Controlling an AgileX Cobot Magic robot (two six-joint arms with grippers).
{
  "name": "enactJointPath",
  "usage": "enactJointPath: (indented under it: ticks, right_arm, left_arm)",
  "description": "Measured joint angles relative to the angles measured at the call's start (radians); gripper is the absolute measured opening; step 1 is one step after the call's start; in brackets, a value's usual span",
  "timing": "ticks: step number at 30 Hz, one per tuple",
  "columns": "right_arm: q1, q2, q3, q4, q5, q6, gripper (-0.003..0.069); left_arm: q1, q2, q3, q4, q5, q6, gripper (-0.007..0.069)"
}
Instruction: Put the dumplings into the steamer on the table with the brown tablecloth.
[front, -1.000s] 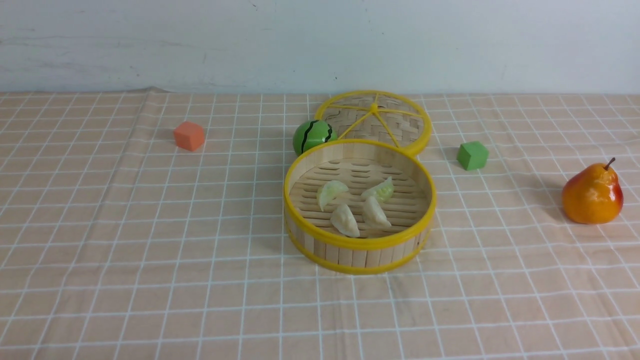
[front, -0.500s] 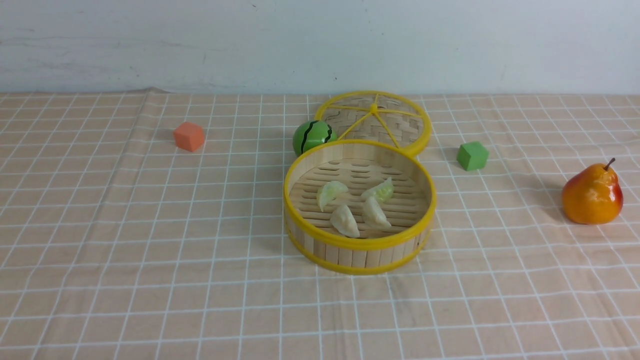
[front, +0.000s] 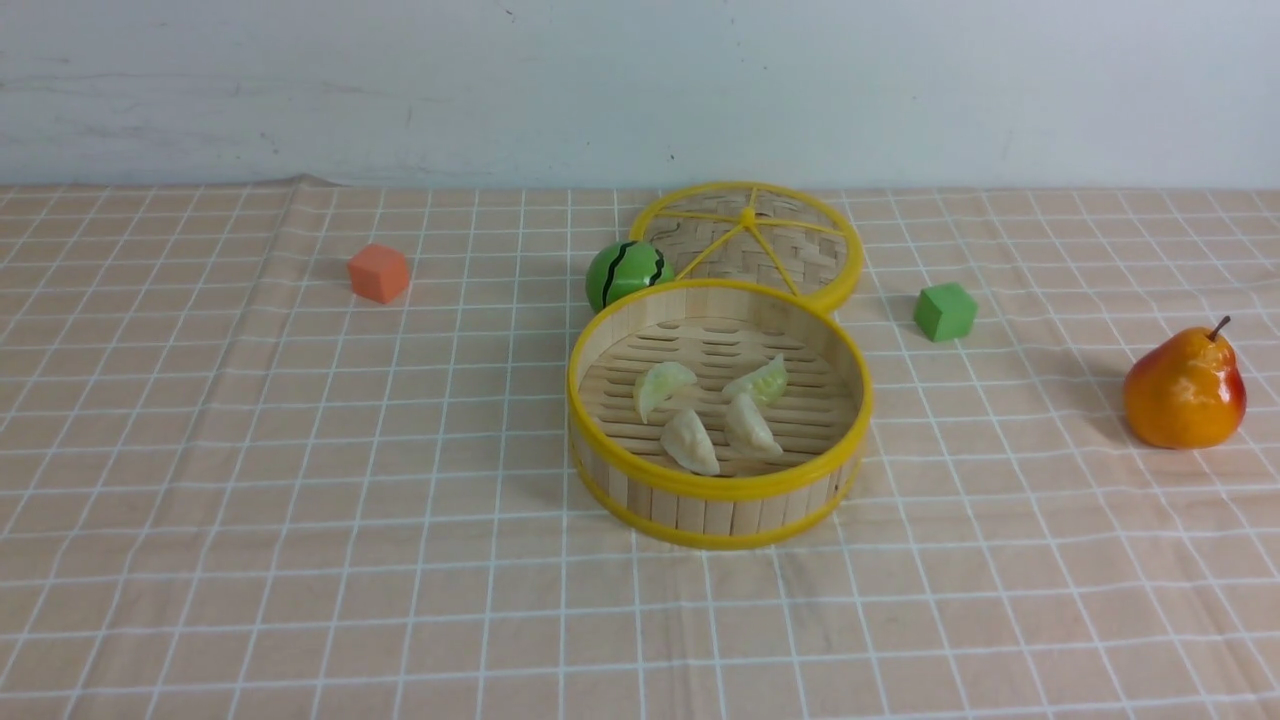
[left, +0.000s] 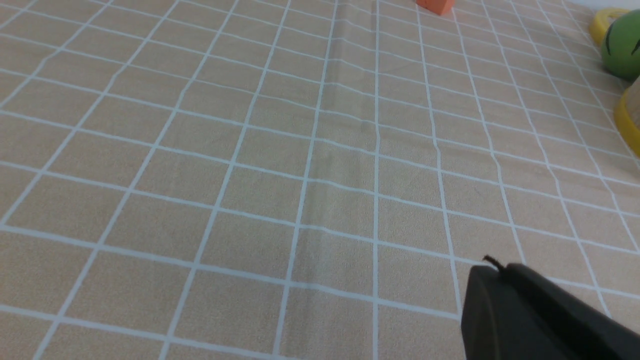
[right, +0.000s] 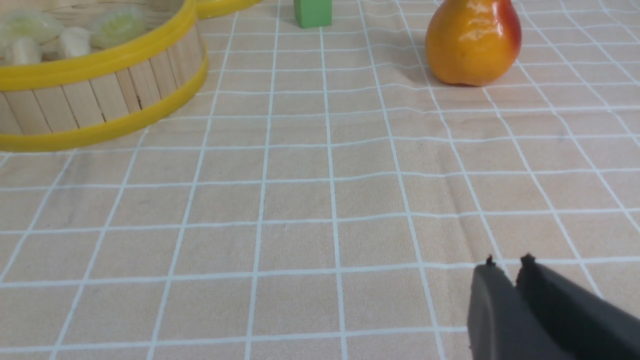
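Both grippers show only in their own wrist views. Low at the right of the left wrist view, the left gripper (left: 492, 272) has its jaws pressed together with nothing between them, hovering over bare cloth. Its counterpart, the right gripper (right: 506, 261), sits at the lower right of the right wrist view with a thin slit between its two dark tips, so whether it counts as open or closed cannot be told; it holds nothing.

At the centre of the front view stands the steamer (front: 720, 495) on the brown tablecloth (front: 300, 500) that covers the table. All four dumplings lie on its slatted floor: two pale green dumplings (front: 662, 385) toward the back and two beige dumplings (front: 690, 442) toward the front. In the right wrist view the steamer fills the upper left corner, well apart from that gripper.

Behind the steamer lie a woven lid (front: 750, 240) and a toy watermelon (front: 625, 272). An orange cube (front: 379, 272) sits upper left, a green cube (front: 944, 311) right of the steamer, and a pear (front: 1185, 390) at the far right.
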Motion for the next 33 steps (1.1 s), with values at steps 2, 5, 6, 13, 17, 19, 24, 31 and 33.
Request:
enactJointPath:
  ticks: [2, 5, 6, 13, 17, 19, 24, 31, 33]
  right_arm:
    - [0.0, 0.0, 0.0, 0.0, 0.0, 0.0, 0.0076]
    - [0.0, 0.0, 0.0, 0.0, 0.0, 0.0, 0.0081]
    - [0.0, 0.0, 0.0, 0.0, 0.0, 0.0, 0.0083]
    - [0.0, 0.0, 0.0, 0.0, 0.0, 0.0, 0.0086]
    - [0.0, 0.0, 0.0, 0.0, 0.0, 0.0, 0.0092]
    - [0.0, 0.0, 0.0, 0.0, 0.0, 0.0, 0.0094]
    - [0.0, 0.0, 0.0, 0.0, 0.0, 0.0, 0.0095]
    - [0.0, 0.0, 0.0, 0.0, 0.0, 0.0, 0.0102]
    - [0.0, 0.0, 0.0, 0.0, 0.0, 0.0, 0.0106]
  left_arm:
    - [0.0, 0.0, 0.0, 0.0, 0.0, 0.001, -0.0014]
    - [0.0, 0.0, 0.0, 0.0, 0.0, 0.001, -0.0014]
    - [0.0, 0.0, 0.0, 0.0, 0.0, 0.001, -0.0014]
    - [0.0, 0.0, 0.0, 0.0, 0.0, 0.001, -0.0014]
    - [0.0, 0.0, 0.0, 0.0, 0.0, 0.002, -0.0013]
    - [0.0, 0.0, 0.0, 0.0, 0.0, 0.003, -0.0013]
    - [0.0, 0.0, 0.0, 0.0, 0.0, 0.003, -0.0012]
    - [0.0, 0.0, 0.0, 0.0, 0.0, 0.003, -0.0012]
    - [0.0, 0.0, 0.0, 0.0, 0.0, 0.003, -0.0012]
